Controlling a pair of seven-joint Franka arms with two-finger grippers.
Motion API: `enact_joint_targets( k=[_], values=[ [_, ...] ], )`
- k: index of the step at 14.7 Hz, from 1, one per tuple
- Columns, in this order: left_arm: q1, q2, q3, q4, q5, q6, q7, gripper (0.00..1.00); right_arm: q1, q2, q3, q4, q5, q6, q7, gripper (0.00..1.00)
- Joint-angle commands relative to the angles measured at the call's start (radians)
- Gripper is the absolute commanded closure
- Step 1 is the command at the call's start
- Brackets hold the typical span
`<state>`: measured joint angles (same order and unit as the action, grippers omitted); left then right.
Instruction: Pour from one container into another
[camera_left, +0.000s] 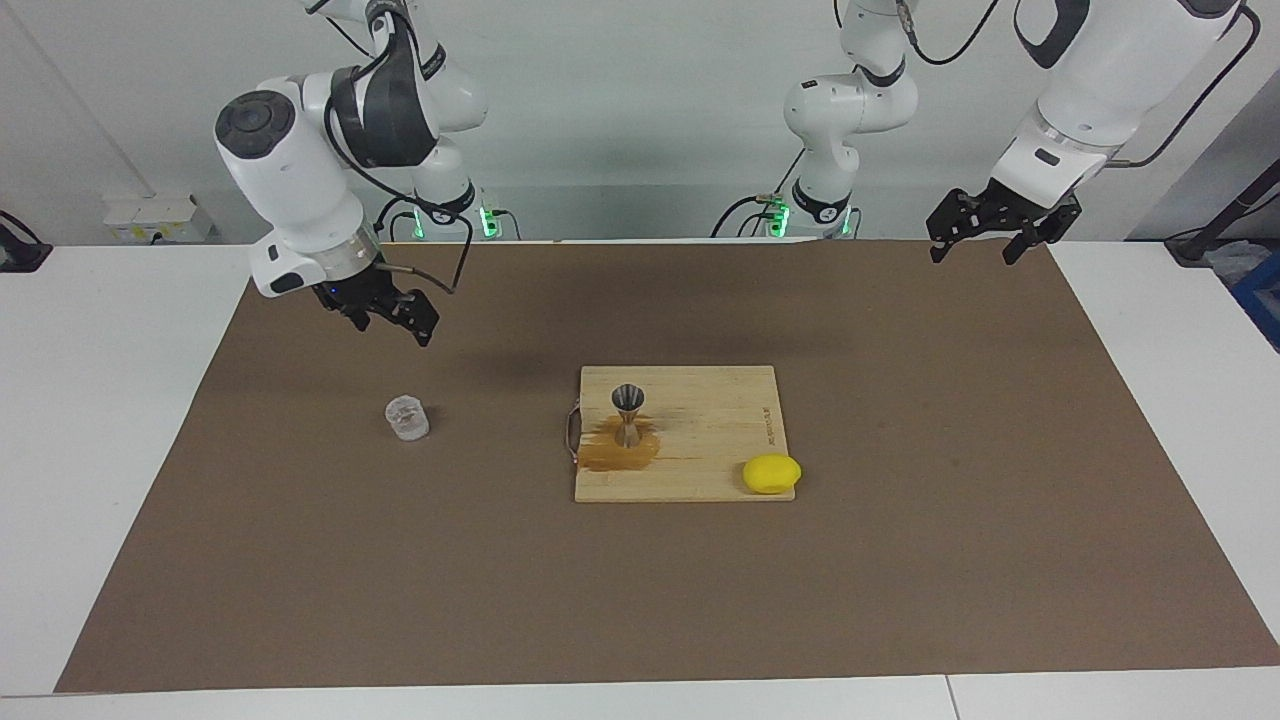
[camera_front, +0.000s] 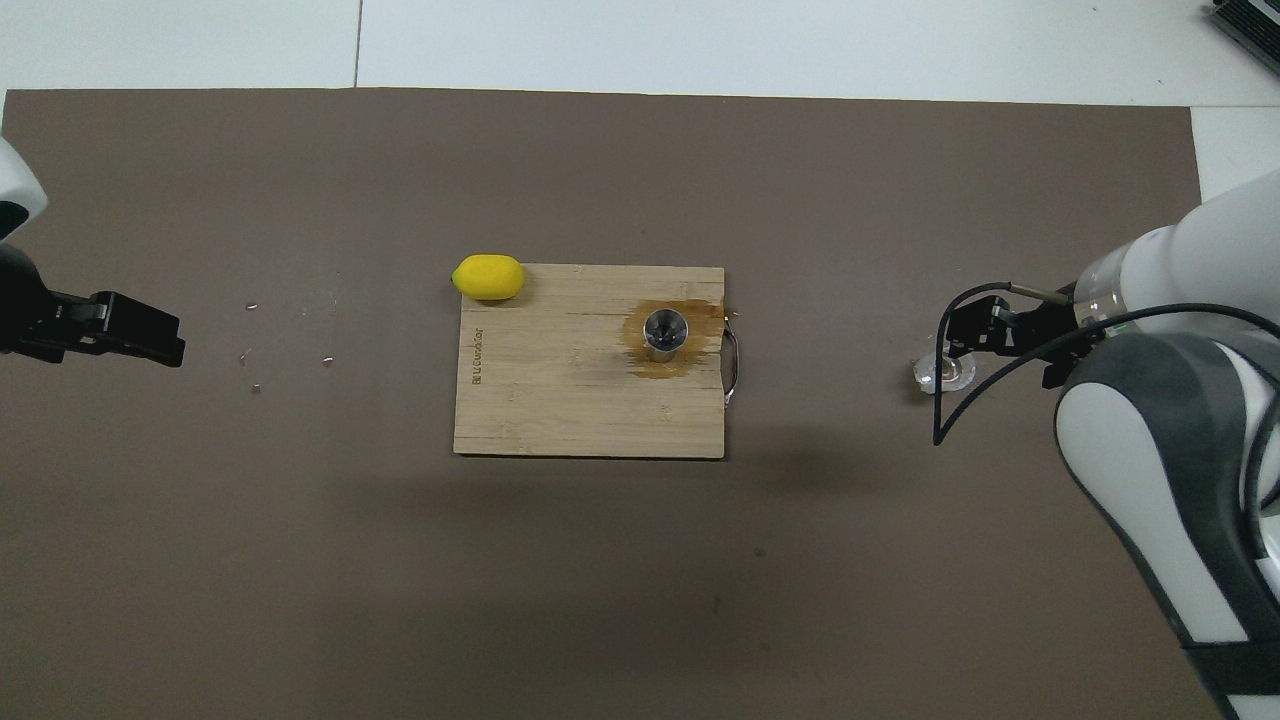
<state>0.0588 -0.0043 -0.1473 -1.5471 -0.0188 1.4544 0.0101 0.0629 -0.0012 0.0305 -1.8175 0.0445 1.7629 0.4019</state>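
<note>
The small clear glass cup (camera_left: 407, 418) stands upright on the brown mat toward the right arm's end; it also shows in the overhead view (camera_front: 943, 373). The metal hourglass jigger (camera_left: 628, 412) stands upright on the wooden cutting board (camera_left: 720, 420), in a brown wet stain (camera_left: 620, 455); it also shows in the overhead view (camera_front: 664, 332). My right gripper (camera_left: 393, 330) hangs open and empty in the air above the cup, apart from it; it also shows in the overhead view (camera_front: 958, 335). My left gripper (camera_left: 975, 258) waits open and empty, raised over the mat's edge at the left arm's end.
A yellow lemon (camera_left: 771, 473) lies at the board's corner farther from the robots, toward the left arm's end. The board has a metal handle (camera_left: 571, 430) on the side facing the cup. A few small specks (camera_front: 290, 345) lie on the mat (camera_left: 300, 560).
</note>
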Motion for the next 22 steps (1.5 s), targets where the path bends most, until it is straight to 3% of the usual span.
enact_joint_targets(
  k=[1, 4, 8, 22],
  values=[
    [0.007, -0.023, -0.002, -0.021, -0.004, -0.008, -0.007, 0.00, -0.002, 0.021, -0.001, 0.130, -0.035, -0.085, -0.043, 0.00],
    [0.007, -0.023, -0.002, -0.021, -0.004, -0.008, -0.007, 0.00, 0.000, 0.020, -0.001, 0.222, -0.070, -0.169, -0.058, 0.00],
    [0.006, -0.023, -0.002, -0.021, -0.004, -0.008, -0.007, 0.00, -0.012, -0.034, -0.001, 0.207, -0.094, -0.238, -0.139, 0.00],
    [0.007, -0.023, -0.002, -0.021, -0.004, -0.008, -0.007, 0.00, -0.020, -0.048, -0.012, 0.181, -0.046, -0.235, -0.183, 0.00]
  ],
)
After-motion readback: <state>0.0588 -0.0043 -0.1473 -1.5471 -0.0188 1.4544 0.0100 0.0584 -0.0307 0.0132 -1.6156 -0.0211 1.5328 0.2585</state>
